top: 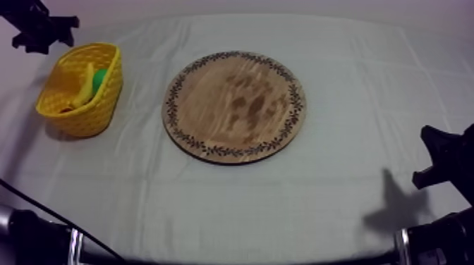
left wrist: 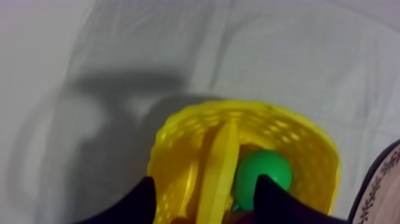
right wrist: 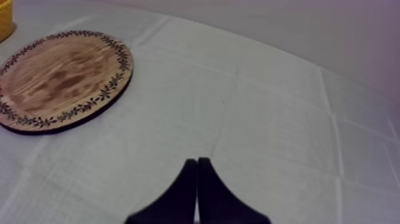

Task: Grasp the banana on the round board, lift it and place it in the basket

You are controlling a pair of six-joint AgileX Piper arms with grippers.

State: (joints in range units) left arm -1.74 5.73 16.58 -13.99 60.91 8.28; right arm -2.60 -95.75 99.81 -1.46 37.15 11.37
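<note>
- top view — the yellow basket [top: 79, 90] stands at the left of the cloth [top: 317, 204], well apart from the wooden board [top: 235, 106], whose face is bare. the banana [top: 86, 86] is seen inside the basket, leaning steeply against the wall with a green fruit [top: 101, 79] just beside it. the left gripper [top: 44, 29] hangs near the basket's far rim; the right gripper [top: 443, 158] is parked low at the right edge, well apart from everything.
- left wrist view — the left gripper [left wrist: 204, 182] is held over the basket [left wrist: 178, 128] with its fingers [left wrist: 143, 196] spread apart and nothing clasped between them. the banana [left wrist: 219, 170] lies below them, propped on end inside the basket, touching or nearly touching the green fruit [left wrist: 265, 170].
- right wrist view — the right gripper [right wrist: 197, 167] is closed on nothing, its fingers pressed together into a narrow wedge above bare cloth; the board [right wrist: 59, 77] lies beyond it.
- judgement — the banana being in the basket, the task is taken as all but done.
- risk — the basket looks light and the banana stands tall in it. if the left arm is drawn away sideways rather than upward, a finger could catch the rim or the banana's upper end, so that the basket is tipped or dragged, or the banana is levered out onto the cloth.
</note>
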